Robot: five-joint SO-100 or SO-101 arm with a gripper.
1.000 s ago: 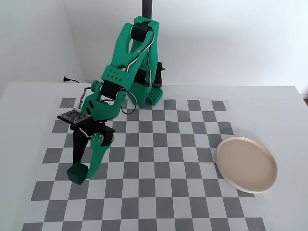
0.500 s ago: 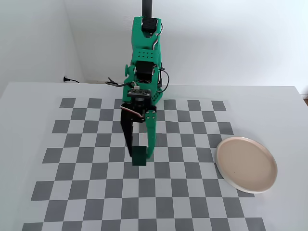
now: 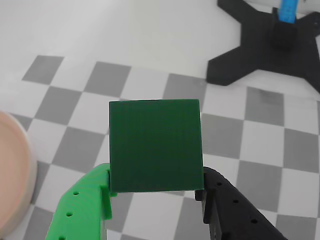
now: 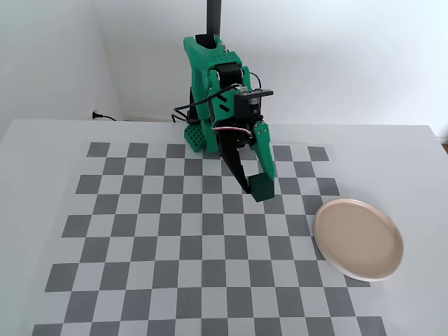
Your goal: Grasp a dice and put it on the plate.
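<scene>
The dice (image 3: 155, 145) is a dark green plain cube that fills the middle of the wrist view. My gripper (image 3: 156, 187) is shut on it, one bright green finger on its left and one black finger on its right. In the fixed view the gripper (image 4: 257, 190) holds the dice (image 4: 260, 187) above the checkered mat, left of and apart from the plate (image 4: 358, 239). The plate is round, beige-pink with a paler rim, and it holds nothing. Only an edge of the plate (image 3: 12, 170) shows at the left of the wrist view.
The checkered mat (image 4: 175, 245) covers most of the white table. The arm's base (image 4: 203, 136) stands at the mat's far edge in front of a black post (image 4: 213, 17). A black cross-shaped stand (image 3: 270, 45) sits at the top right of the wrist view.
The arm has swung from the mat's left side to its right side, carrying the dice toward the plate. The grip on the dice has stayed shut.
</scene>
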